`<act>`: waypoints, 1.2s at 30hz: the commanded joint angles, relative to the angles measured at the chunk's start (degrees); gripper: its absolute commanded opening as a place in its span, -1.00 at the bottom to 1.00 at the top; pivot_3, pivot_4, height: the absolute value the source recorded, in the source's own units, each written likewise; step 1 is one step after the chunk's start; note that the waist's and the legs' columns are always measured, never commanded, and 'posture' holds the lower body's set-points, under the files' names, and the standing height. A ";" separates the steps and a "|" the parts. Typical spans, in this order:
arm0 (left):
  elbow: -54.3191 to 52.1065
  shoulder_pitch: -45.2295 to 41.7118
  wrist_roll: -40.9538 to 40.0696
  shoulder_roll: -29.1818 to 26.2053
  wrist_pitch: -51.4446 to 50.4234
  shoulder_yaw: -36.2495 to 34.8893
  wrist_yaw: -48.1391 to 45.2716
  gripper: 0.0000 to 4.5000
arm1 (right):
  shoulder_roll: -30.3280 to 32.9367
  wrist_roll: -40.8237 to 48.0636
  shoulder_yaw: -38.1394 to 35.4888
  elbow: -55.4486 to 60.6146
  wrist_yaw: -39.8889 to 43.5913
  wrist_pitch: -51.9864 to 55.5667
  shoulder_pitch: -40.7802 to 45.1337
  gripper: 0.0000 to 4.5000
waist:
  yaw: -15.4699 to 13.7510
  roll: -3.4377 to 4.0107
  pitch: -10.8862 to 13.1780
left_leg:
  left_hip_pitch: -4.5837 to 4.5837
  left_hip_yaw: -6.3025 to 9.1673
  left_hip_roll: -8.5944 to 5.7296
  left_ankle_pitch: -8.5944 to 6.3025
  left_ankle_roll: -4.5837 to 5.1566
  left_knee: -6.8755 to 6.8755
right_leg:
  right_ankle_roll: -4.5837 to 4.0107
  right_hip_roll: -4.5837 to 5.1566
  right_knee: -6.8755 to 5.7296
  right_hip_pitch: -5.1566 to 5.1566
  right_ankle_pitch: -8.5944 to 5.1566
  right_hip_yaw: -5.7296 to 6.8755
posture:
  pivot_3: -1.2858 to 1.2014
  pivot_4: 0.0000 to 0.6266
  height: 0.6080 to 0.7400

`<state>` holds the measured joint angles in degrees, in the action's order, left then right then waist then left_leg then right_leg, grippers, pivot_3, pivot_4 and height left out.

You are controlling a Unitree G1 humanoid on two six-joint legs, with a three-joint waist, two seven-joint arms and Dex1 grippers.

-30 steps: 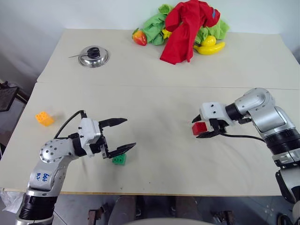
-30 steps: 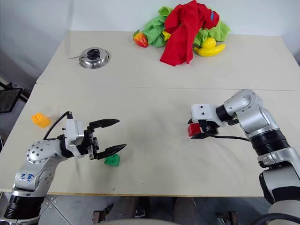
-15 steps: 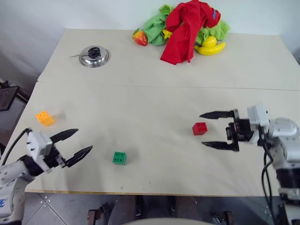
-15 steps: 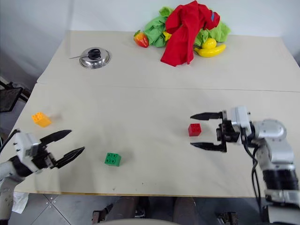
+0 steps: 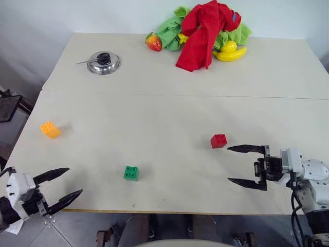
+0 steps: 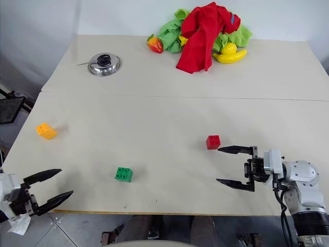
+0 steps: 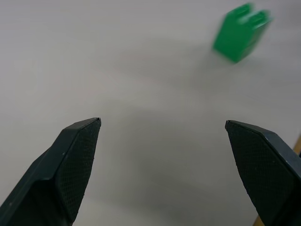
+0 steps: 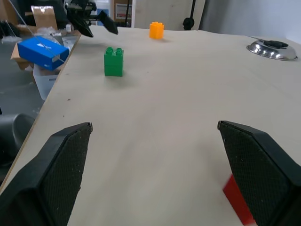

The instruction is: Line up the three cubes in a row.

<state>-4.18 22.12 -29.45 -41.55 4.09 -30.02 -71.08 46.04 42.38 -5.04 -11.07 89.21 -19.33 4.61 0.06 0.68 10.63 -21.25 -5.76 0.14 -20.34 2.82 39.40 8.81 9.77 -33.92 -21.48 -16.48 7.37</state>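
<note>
- My left gripper [image 5: 57,186] hangs at the near left corner of the table [image 5: 169,118], its two black fingers spread wide with nothing between them.
- My right gripper [image 5: 237,165] sits low over the near right part of the table, pointing across it toward my left, jaws wide and empty.
- The red cube [image 5: 218,141] rests on the table just beyond my right gripper's farther fingertip, apart from it.
- The green cube [image 5: 131,173] stands studs-up near the front edge, left of centre, well apart from both grippers.
- The orange-yellow cube [image 5: 50,129] lies close to the left edge, farther back than the green one.
- A small metal pot lid sits toward the far left corner.
- Red and green cloths [image 5: 203,28] are heaped at the far edge, with toy fruit [image 5: 230,51] tucked around them.
</note>
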 commanded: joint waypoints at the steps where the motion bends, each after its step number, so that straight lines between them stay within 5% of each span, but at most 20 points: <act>1: -4.94 -3.98 2.31 -0.69 1.91 6.82 -1.11 1.00 | 3.51 2.79 -0.07 -0.60 3.29 -2.35 -0.93 0.99 | 0.03 0.01 0.00 | 0.00 -0.01 -0.01 0.00 0.00 0.00 | 0.00 0.00 -0.02 0.00 0.00 0.00 | 0.03 -0.52 1.00; 11: -0.12 -18.53 6.39 2.21 2.86 21.64 -0.85 1.00 | 4.66 3.08 -3.98 -2.89 3.29 -6.48 -7.15 0.99 | 0.36 0.00 -0.01 | 0.02 -0.15 0.01 0.02 0.03 0.00 | 0.00 -0.15 -0.03 0.04 0.01 0.05 | 0.03 -0.52 1.00; 14: -0.12 -19.41 5.54 1.36 2.95 22.29 -2.09 0.75 | 3.36 2.30 -5.76 -2.41 3.22 -6.38 -7.77 1.00 | 0.17 -0.01 -0.01 | 0.04 -0.17 0.07 0.03 0.03 0.02 | 0.00 -0.19 -0.04 0.04 0.01 0.04 | 0.03 -0.52 1.00; 22: 0.62 -23.98 4.80 2.20 2.34 24.87 -3.96 -0.33 | 1.17 -0.25 -9.59 -2.41 2.21 -5.80 -9.30 1.00 | -0.20 0.00 -0.01 | 0.01 -0.07 0.01 0.02 0.04 0.11 | 0.02 -0.15 -0.06 0.10 0.02 0.01 | 0.03 -0.52 1.00; 29: -1.21 -33.60 -0.89 3.50 -6.89 26.62 -2.89 -0.35 | 0.79 -1.88 -13.61 -2.84 1.00 -6.22 -12.27 1.00 | -0.35 0.00 0.00 | -0.02 -0.03 0.02 0.03 0.05 0.18 | 0.02 -0.17 -0.09 0.13 0.02 0.07 | 0.03 -0.52 1.00; 36: 18.37 -60.10 8.83 11.08 -9.37 38.25 -5.15 -0.35 | -0.66 -2.55 -17.98 -1.19 -0.73 -6.08 -16.42 1.00 | -1.51 0.04 -0.03 | 0.00 0.10 -0.09 0.05 0.10 0.52 | 0.17 -0.21 -0.12 0.40 0.10 0.08 | 0.03 -0.52 1.00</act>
<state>11.10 -37.28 -23.13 -31.78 -6.04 5.23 -75.36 45.64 39.35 -20.76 -13.43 88.39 -25.00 -11.08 -1.45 0.72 10.61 -21.24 -5.69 0.01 -20.31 2.95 39.92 9.03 9.56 -33.98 -21.06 -16.35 7.41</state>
